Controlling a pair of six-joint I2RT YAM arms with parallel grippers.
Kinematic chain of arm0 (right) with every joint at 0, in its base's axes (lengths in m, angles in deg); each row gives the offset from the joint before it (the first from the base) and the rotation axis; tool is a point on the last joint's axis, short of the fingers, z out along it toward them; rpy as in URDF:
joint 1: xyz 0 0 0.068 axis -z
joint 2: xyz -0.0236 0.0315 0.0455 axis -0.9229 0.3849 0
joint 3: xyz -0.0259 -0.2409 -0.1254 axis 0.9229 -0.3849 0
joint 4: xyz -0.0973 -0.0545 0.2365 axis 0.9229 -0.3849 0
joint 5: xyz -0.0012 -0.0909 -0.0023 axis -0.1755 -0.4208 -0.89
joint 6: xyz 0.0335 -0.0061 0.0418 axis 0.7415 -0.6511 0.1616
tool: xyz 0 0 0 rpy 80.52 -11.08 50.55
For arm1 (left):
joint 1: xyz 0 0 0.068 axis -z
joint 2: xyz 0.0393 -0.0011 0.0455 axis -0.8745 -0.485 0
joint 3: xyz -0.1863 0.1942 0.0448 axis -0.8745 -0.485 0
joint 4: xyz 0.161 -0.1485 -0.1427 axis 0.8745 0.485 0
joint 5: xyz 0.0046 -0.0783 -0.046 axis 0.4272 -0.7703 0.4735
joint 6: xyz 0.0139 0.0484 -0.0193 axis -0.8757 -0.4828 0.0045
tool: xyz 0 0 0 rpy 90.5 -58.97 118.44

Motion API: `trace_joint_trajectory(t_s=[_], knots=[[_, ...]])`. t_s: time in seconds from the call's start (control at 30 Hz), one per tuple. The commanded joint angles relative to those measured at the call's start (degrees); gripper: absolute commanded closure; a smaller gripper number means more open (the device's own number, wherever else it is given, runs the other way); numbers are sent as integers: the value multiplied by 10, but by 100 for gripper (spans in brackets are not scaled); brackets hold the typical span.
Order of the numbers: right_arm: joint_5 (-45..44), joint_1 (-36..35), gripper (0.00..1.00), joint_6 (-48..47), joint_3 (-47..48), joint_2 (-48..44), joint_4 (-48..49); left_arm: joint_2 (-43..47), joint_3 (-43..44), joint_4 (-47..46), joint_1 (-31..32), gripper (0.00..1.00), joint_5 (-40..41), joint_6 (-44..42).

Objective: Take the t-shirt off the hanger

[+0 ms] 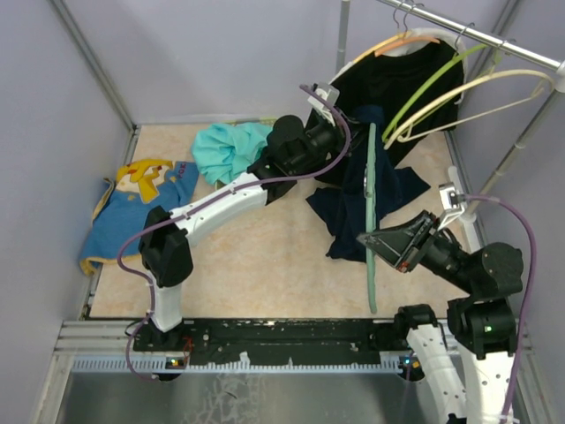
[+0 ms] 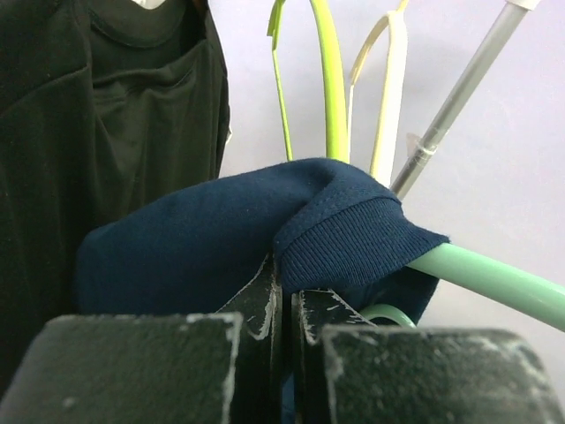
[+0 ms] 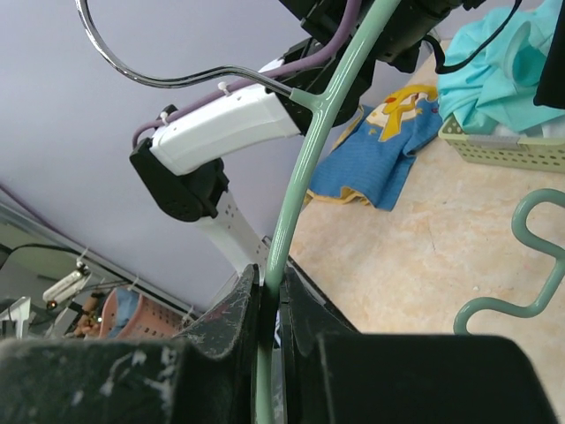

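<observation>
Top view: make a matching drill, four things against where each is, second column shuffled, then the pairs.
1 navy t-shirt
2 black shirt
3 mint hanger
4 teal cloth

A hanging from the rail
B in the right gripper
C pinched by the left gripper
D lying by the back wall

Pairs: 1-C, 2-A, 3-B, 4-D

Soft, even light from overhead fills the top view, and shadows on the table [image 1: 265, 256] are faint. At upper right the black t-shirt [image 1: 388, 79] sinks into one dark mass, while the clothes rail [image 1: 477, 35] carries a pale sheen. Straight wall edges lean outward toward the corners.

In the left wrist view the navy t-shirt [image 2: 221, 238] is sharp down to its ribbing. The fingers [image 2: 256, 309] of the left gripper [image 2: 287, 287] along the bottom are dark and blurred.

In the right wrist view the fingers [image 3: 234, 309] of the right gripper [image 3: 269, 283] are equally soft. The chrome hook [image 3: 163, 86] of the green hanger [image 3: 305, 168] glints at upper left.
</observation>
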Motion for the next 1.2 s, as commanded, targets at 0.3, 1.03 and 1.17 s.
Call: trace_joint_trajectory(t_s=[0.3,1.03,1.17], knots=[[97,2,100,-48,63,-13,-30,-21,86,50,-15,100,141,8],[115,2,100,-104,100,-38,-153,-61,145,43,-25,55,182,11],[105,2,100,-108,102,-40,-157,-36,92,11,-27,47,181,0]])
